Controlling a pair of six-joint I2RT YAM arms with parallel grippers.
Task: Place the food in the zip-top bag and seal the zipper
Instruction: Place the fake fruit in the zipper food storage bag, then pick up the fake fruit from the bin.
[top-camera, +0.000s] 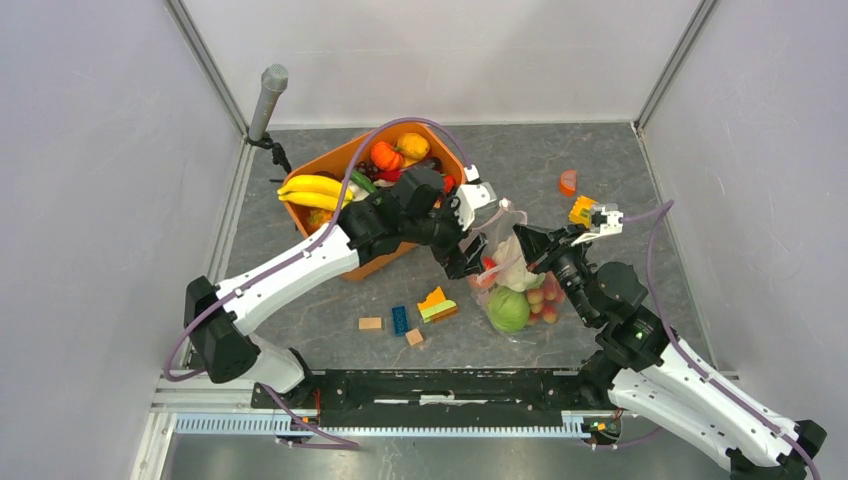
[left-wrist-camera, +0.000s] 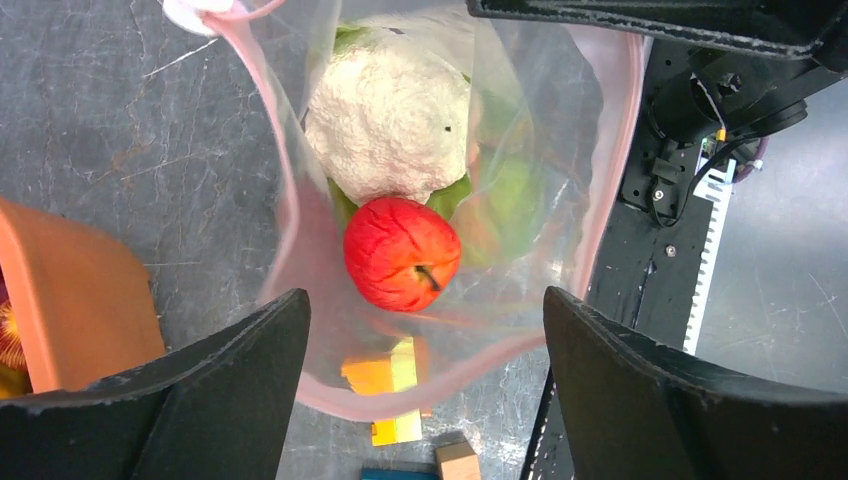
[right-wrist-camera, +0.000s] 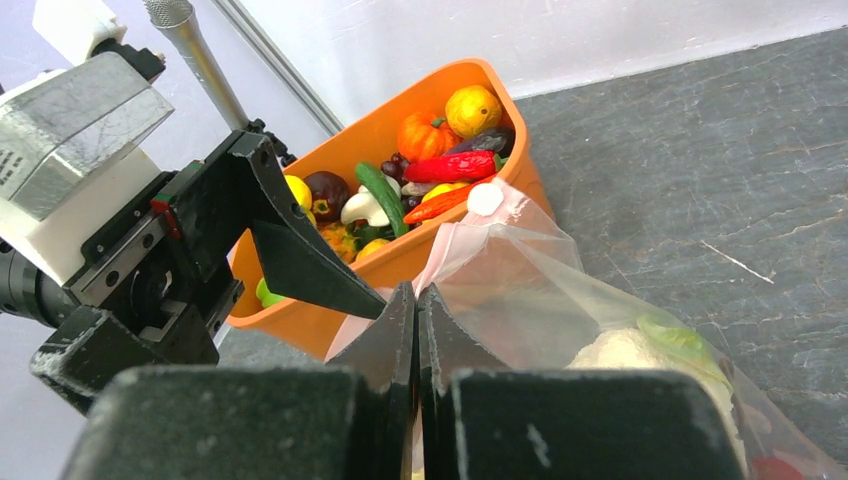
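So, your left hand (left-wrist-camera: 425, 300) is spread wide with nothing in it, hanging right over the mouth of the zip-top bag (left-wrist-camera: 600, 180). Your right hand (right-wrist-camera: 415, 300) is pinched tight on the bag's pink zipper (left-wrist-camera: 285, 190) edge and holds that side up. Inside the bag there's a red apple (left-wrist-camera: 401, 253) nearest the mouth, a white cauliflower (left-wrist-camera: 388, 125) just behind it, and a green cabbage (top-camera: 508, 310) down at the bottom. The white slider (right-wrist-camera: 486, 198) sits at the end of the mouth toward the orange tub (top-camera: 330, 158), which is just beside the bag on the worktop (top-camera: 600, 160). A few building blocks (top-camera: 400, 320) lie near the bag, one showing through its plastic.
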